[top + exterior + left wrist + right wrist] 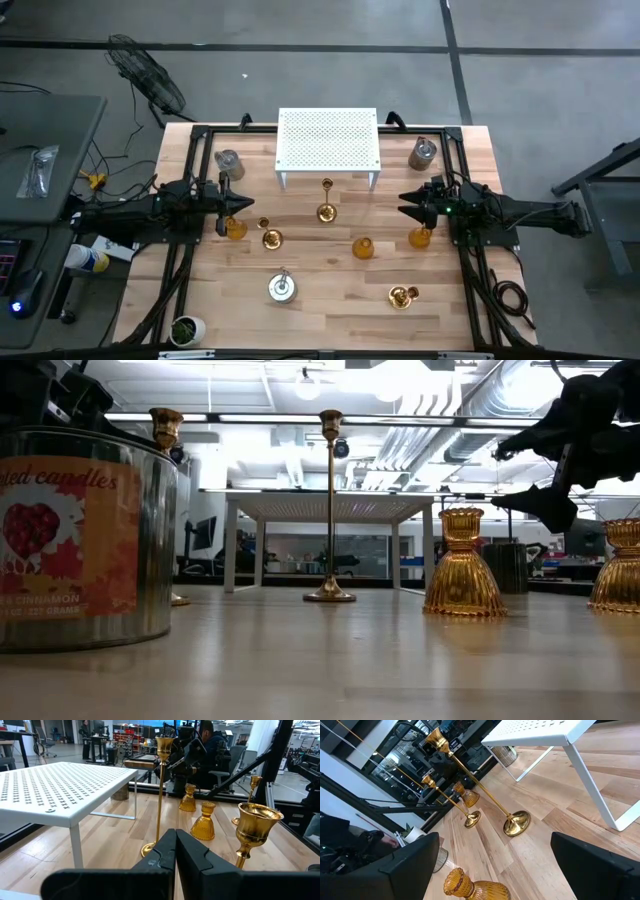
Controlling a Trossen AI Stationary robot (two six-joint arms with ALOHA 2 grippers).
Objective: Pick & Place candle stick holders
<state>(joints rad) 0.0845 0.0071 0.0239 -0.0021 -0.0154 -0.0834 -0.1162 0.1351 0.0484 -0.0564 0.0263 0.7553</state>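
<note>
The holders are scattered over the table in front of the white stand: a tall slim gold stick at centre, just in front of the stand, a gold goblet to its left, amber cups at and, a gold holder near right, with a silver candle tin near centre, and grey metal tins at the far corners.

The right gripper is held above the table at the right edge with its fingers spread wide and empty, pointing inward over the right amber cup. The left gripper hangs at the left edge, fingers pressed together, nothing held.

The slim stick is judged the likeliest to be toppled: its base is small and its stem high, so a sideways brush by a finger could tip it against the stand. The cups are ribbed and narrow-necked; a grip taken off-centre could let one slip or roll. A low reach toward the centre could also knock the amber cup beneath the right gripper.

The spread across the whole table is given only by the high view. The stick's height is shown by the low view, where a labelled candle tin fills the near left. The wide finger gap is confirmed by the right wrist view, the shut pair by the left wrist view, where a person is seen beyond the table.
</note>
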